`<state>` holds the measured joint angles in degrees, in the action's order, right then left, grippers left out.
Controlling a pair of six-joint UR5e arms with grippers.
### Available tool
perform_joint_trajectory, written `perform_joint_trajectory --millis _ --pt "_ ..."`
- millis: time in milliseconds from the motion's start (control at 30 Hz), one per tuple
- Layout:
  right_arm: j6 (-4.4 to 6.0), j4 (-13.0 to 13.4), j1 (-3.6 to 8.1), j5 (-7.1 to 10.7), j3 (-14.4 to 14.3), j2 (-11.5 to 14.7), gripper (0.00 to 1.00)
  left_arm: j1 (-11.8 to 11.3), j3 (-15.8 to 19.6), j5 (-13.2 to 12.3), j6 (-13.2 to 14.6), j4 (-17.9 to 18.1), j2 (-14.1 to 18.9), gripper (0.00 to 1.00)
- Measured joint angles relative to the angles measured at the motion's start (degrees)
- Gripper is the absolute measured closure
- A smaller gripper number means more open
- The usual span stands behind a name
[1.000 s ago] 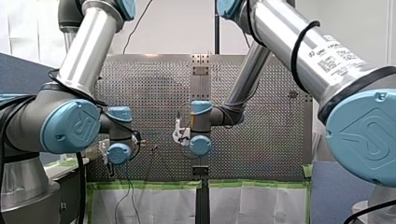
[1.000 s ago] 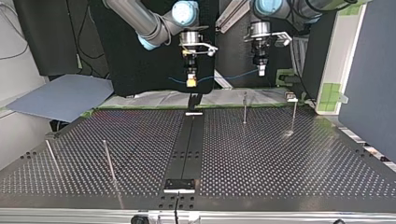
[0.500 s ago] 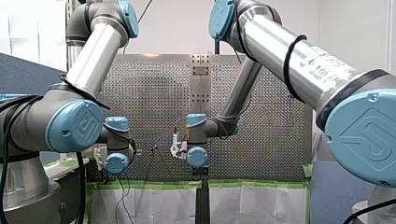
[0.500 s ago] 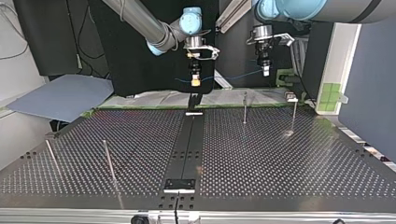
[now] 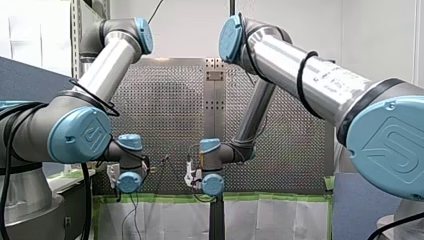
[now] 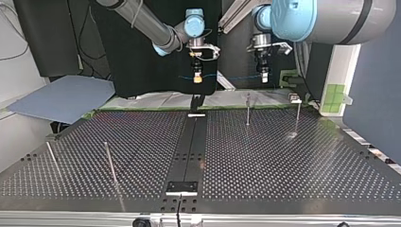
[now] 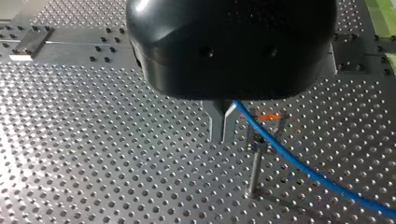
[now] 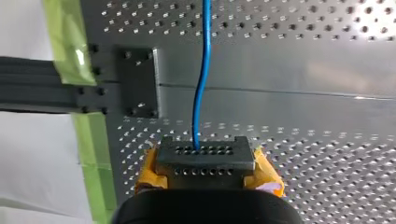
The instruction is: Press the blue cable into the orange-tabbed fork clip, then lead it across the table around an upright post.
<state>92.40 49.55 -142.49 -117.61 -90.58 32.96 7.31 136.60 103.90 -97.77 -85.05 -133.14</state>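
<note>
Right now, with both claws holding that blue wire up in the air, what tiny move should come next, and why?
Probably ease my left gripper, shut on the blue cable, down toward the orange-tabbed fork clip. In the left wrist view the clip stands beside that gripper, with the cable crossing it, apparently not yet seated. My right gripper grips the cable too.

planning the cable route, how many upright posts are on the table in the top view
4 in the top view: post and post at its left, nearer the camera; post and post at its right, near the far edge. Others may be hidden.
</note>
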Motion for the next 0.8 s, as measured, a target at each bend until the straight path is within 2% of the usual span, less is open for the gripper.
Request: perform_joint_trajectory --millis 267,433,600,800 --pt "-0.12 -2.17 0.70 0.01 2.35 -3.46 1.00 -0.49 -1.63 -0.16 -0.32 -0.24 -3.98 1.00" --pt "-0.27 -4.38 1.18 0.19 4.70 -5.45 1.00 -0.85 -2.14 -0.42 -0.30 -0.72 -5.06 1.00" --pt "-0.50 -5.01 1.80 1.04 5.42 -4.69 1.00 -1.12 -3.20 -1.14 0.12 -1.37 -5.21 1.00" --pt "-1.45 -5.21 2.70 2.29 5.54 -2.22 1.00 -1.41 -4.34 -1.35 0.30 -1.67 -5.22 1.00"
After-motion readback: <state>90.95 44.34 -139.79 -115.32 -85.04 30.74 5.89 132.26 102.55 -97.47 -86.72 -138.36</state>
